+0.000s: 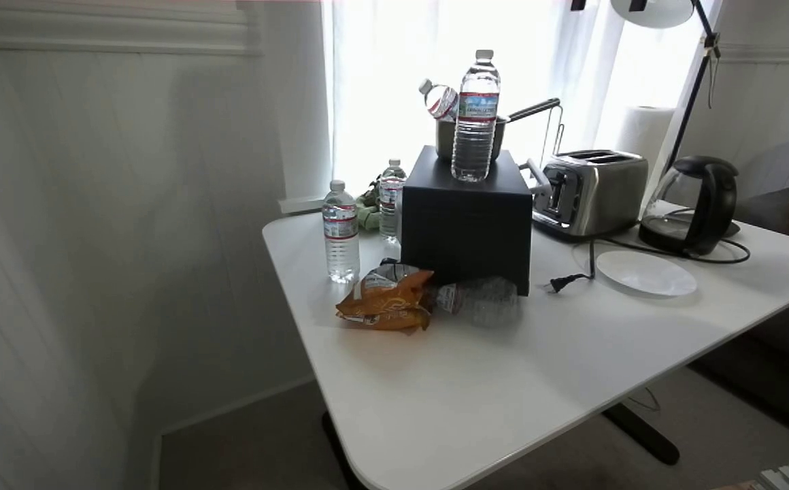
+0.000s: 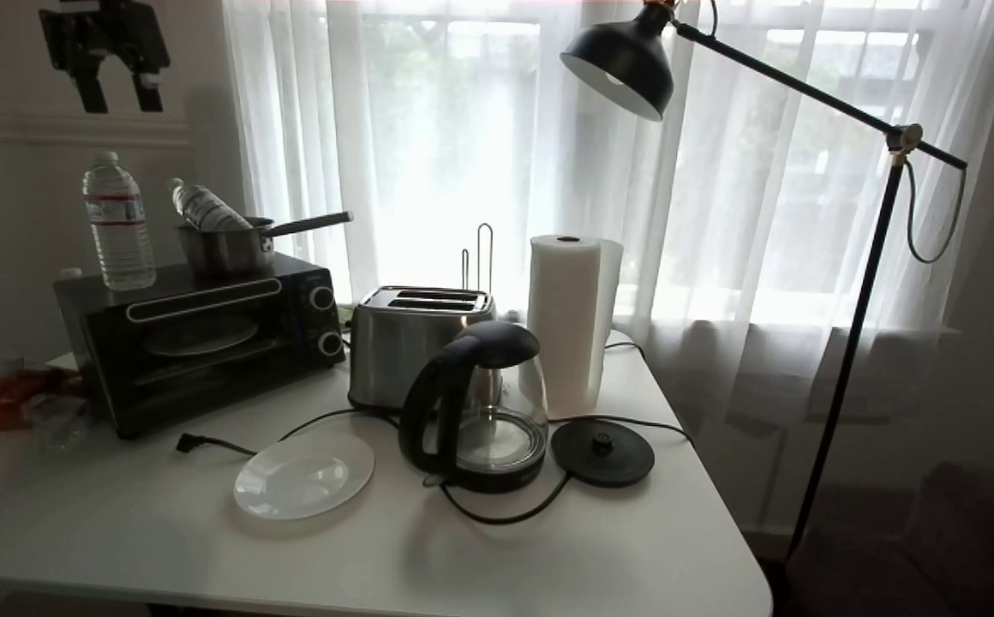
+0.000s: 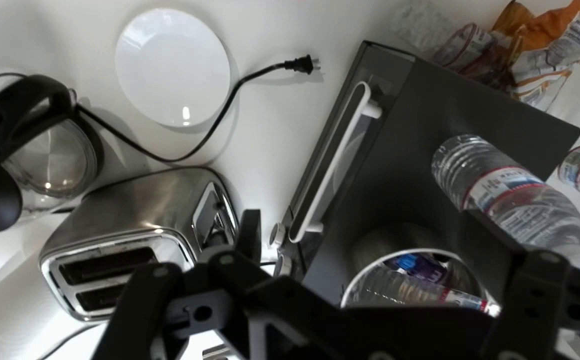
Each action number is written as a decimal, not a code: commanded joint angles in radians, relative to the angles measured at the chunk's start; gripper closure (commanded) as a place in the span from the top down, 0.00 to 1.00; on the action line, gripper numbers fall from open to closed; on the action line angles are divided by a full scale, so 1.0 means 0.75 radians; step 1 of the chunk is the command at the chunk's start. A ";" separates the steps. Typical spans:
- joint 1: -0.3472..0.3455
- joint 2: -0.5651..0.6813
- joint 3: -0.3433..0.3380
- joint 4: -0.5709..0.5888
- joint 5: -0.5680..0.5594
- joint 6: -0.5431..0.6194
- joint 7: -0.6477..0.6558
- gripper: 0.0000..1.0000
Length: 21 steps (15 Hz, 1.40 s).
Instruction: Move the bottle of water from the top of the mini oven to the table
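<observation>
Water bottle (image 1: 477, 119) is placed upright on toaster oven (image 1: 466, 235), this is carried by white bench (image 1: 503, 381), hand (image 2: 123, 106) is held above, spread.

A saucepan (image 2: 227, 253) and a steel toaster (image 2: 390, 356) are sitting below the claw (image 2: 122, 108).
The saucepan is sitting nearer to it; a glass kettle (image 2: 501, 418) and a paper roll (image 2: 565, 330) are standing even farther than the toaster. A white plate (image 2: 304, 476) and an orange bag (image 1: 391, 303) are lying below too; in an exterior view, a black lamp (image 2: 625, 67) is rising well apart.
</observation>
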 commanded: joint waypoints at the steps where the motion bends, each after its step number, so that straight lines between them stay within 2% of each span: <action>1: 0.087 0.270 0.042 0.303 -0.159 -0.054 0.065 1.00; 4: 0.193 0.443 0.025 0.482 -0.225 -0.058 0.047 1.00; 7: 0.291 0.561 -0.017 0.626 -0.211 -0.063 0.041 1.00; 11: 0.371 0.653 -0.068 0.743 -0.173 -0.058 -0.010 1.00; 15: 0.404 0.694 -0.098 0.790 -0.134 -0.063 -0.058 1.00; 16: 0.369 0.699 -0.052 0.787 -0.143 -0.068 -0.056 1.00; 21: 0.369 0.718 -0.045 0.806 -0.128 -0.162 -0.071 1.00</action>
